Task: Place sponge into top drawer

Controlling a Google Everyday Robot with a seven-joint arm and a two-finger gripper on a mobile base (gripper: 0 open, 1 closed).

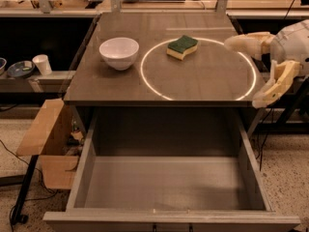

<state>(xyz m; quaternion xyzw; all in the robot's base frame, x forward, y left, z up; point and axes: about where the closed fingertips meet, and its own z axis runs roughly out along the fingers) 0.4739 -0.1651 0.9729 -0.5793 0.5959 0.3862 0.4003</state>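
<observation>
Camera view showed us the gripper [244, 71] spread wide and empty at the right edge of the desk [203, 81], presumably ready for the sponge [182, 47] lying there. The top drawer [164, 182] stood open to receive it.

claw [241, 72] | right edge | cream fingers [277, 81] | white rounded wrist shell [294, 42]

foam sponge [182, 47]; matt wood-laminate top drawer [164, 182]; glossy bowl [119, 52]; plastic tool [246, 71] at table's [207, 79] right
</observation>
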